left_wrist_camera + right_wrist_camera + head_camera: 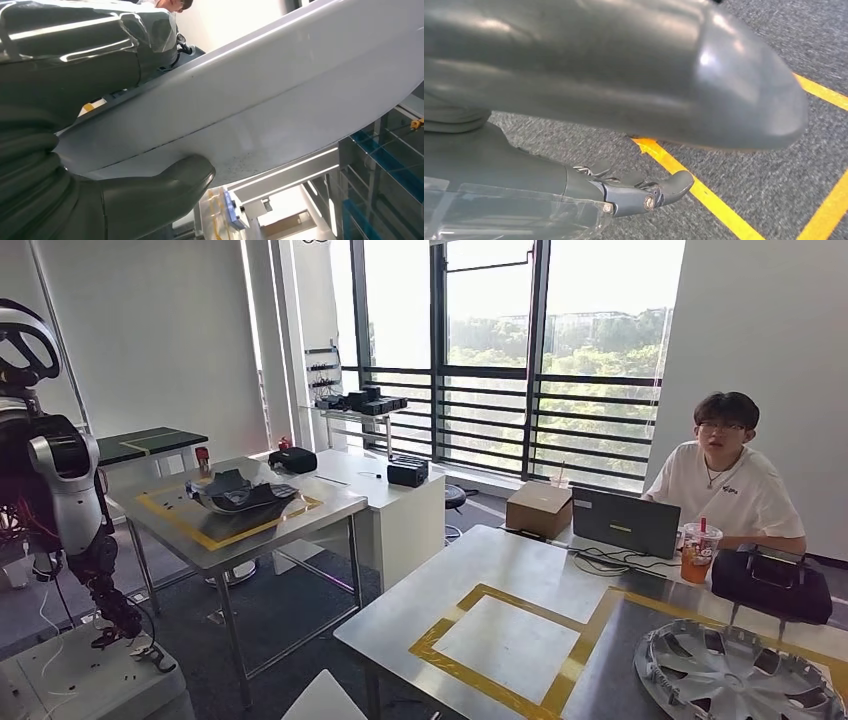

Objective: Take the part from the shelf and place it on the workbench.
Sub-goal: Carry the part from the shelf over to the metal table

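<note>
Your biggest worry is the part [280, 95] itself: a broad, pale, smooth panel that reaches far past the left hand [100, 200] gripping it. With one hold near an edge, I'd judge it could swing or slide out if you turn or stop sharply. The workbench [470, 570] lies ahead in the head view with its yellow-taped square bare, but a panel this wide could sweep into what sits along the far and right sides. That means the wheel cover [735, 675] lying on the bench at the right, the black bag [772, 585], the laptop [625, 522], and worst, the iced drink [698, 552] just beside the laptop. A person [725, 485] sits at that far edge, so keep the long end away from them.

Your left hand is clamped on the panel, the thumb [170, 182] pressed against its one face and the taped fingers [90, 45] lying over the other; how firm the hold is, you cannot tell. Your right hand [634, 192] hangs above the carpet floor [744, 165] and its yellow lines, fingers loosely apart, holding nothing
</note>
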### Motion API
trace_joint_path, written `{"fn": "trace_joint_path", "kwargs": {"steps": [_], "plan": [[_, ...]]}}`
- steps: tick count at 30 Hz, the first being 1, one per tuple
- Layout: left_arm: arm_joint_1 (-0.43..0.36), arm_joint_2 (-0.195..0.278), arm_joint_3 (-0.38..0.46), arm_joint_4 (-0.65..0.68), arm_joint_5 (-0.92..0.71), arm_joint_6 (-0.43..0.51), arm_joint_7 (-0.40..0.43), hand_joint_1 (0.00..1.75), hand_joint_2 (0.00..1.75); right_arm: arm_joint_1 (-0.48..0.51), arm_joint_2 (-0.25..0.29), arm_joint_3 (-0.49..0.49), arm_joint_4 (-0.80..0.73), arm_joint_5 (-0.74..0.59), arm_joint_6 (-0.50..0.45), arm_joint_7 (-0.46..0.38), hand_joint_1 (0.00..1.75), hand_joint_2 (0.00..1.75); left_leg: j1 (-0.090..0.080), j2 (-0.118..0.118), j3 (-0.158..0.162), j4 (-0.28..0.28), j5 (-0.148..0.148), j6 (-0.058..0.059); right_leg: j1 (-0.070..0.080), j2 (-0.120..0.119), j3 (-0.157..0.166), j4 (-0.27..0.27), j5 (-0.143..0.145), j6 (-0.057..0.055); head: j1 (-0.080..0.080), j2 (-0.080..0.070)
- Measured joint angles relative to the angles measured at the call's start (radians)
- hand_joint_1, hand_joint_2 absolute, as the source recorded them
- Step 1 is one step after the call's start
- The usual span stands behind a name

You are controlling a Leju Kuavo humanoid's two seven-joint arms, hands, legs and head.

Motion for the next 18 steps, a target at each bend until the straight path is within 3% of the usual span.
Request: {"fn": "trace_joint_path", "kwargs": {"steps": [1, 2, 3, 5, 6, 9, 11, 13, 15, 16, 17, 18], "plan": [[0.001, 0.001, 0.000, 0.001, 0.000, 0.000, 0.000, 1.75, 1.75, 0.000, 0.000, 0.000, 0.002, 0.000, 0.000, -0.001, 0.00, 0.00, 0.000, 0.000, -0.004, -0.005, 0.017, 0.002, 0.001, 0.002, 0.003, 0.000, -0.002, -0.001, 0.000, 0.000], [0.001, 0.002, 0.000, 0.001, 0.001, 0.000, -0.001, 1.75, 1.75, 0.000, 0.000, 0.000, 0.005, 0.000, -0.001, -0.002, 0.00, 0.00, -0.001, -0.001, 0.015, -0.052, 0.050, 0.006, 0.003, 0.004, 0.007, 0.000, -0.005, 0.000, 0.000, 0.000], [0.001, 0.003, 0.000, 0.001, 0.001, 0.000, -0.001, 1.75, 1.75, 0.000, 0.000, 0.000, 0.007, 0.000, -0.001, -0.003, 0.00, 0.00, -0.002, -0.002, 0.049, -0.126, 0.091, 0.013, 0.005, 0.006, 0.013, 0.000, -0.008, 0.000, -0.001, 0.000], [-0.001, 0.003, 0.000, 0.001, 0.001, 0.000, -0.001, 1.75, 1.75, 0.000, 0.002, 0.000, 0.011, 0.000, -0.001, -0.004, 0.00, 0.00, -0.008, -0.002, 0.117, -0.258, 0.137, 0.030, 0.010, 0.009, 0.020, -0.001, -0.015, 0.005, -0.001, 0.000], [-0.002, 0.003, 0.000, 0.001, 0.001, 0.000, -0.002, 1.75, 1.75, 0.000, 0.002, 0.000, 0.012, 0.000, -0.001, -0.005, 0.00, 0.00, -0.011, -0.002, 0.134, -0.290, 0.142, 0.035, 0.011, 0.010, 0.020, -0.002, -0.017, 0.009, -0.001, 0.000], [-0.003, 0.003, 0.000, 0.001, 0.002, -0.001, -0.004, 1.75, 1.75, 0.003, 0.002, 0.000, 0.014, 0.000, -0.001, -0.006, 0.00, 0.00, -0.012, -0.002, 0.149, -0.316, 0.138, 0.047, 0.011, 0.008, 0.020, 0.011, -0.012, 0.030, -0.002, 0.000], [-0.004, 0.002, 0.000, 0.001, 0.001, -0.003, -0.006, 1.75, 1.75, 0.003, 0.002, 0.000, 0.015, 0.001, -0.001, -0.006, 0.00, 0.00, -0.007, -0.001, 0.168, -0.326, 0.138, 0.055, 0.010, 0.005, 0.002, 0.060, -0.033, 0.031, -0.001, 0.000], [-0.005, 0.001, -0.001, 0.001, 0.001, -0.003, -0.007, 1.75, 1.75, 0.001, 0.002, -0.001, 0.016, 0.001, -0.001, -0.006, 0.00, 0.00, -0.006, -0.001, 0.175, -0.329, 0.136, 0.059, 0.007, 0.004, -0.064, 0.180, -0.087, 0.026, 0.001, 0.000], [-0.004, 0.000, -0.002, 0.002, 0.001, -0.003, -0.007, 1.75, 1.75, 0.003, 0.001, -0.002, 0.016, 0.001, -0.001, -0.006, 0.00, 0.00, -0.007, -0.002, 0.175, -0.328, 0.132, 0.059, 0.005, 0.003, -0.136, 0.296, -0.125, 0.033, 0.002, 0.000], [-0.003, 0.000, -0.003, 0.002, 0.001, -0.003, -0.007, 1.75, 1.75, 0.004, 0.001, -0.002, 0.016, 0.001, -0.001, -0.006, 0.00, 0.00, -0.007, -0.003, 0.178, -0.328, 0.129, 0.058, 0.003, 0.003, -0.150, 0.306, -0.122, 0.040, 0.002, 0.000], [-0.002, 0.000, -0.003, 0.002, 0.001, -0.003, -0.007, 1.75, 1.75, 0.005, 0.001, -0.002, 0.016, 0.002, -0.001, -0.006, 0.00, 0.00, -0.006, -0.003, 0.182, -0.327, 0.126, 0.055, 0.000, 0.002, -0.142, 0.274, -0.100, 0.051, 0.003, 0.000], [-0.002, 0.000, -0.003, 0.002, 0.001, -0.003, -0.007, 1.75, 1.75, 0.006, 0.000, -0.002, 0.016, 0.002, -0.001, -0.006, 0.00, 0.00, -0.005, -0.004, 0.188, -0.327, 0.121, 0.051, -0.003, 0.001, -0.116, 0.207, -0.064, 0.061, 0.004, 0.000]]}}
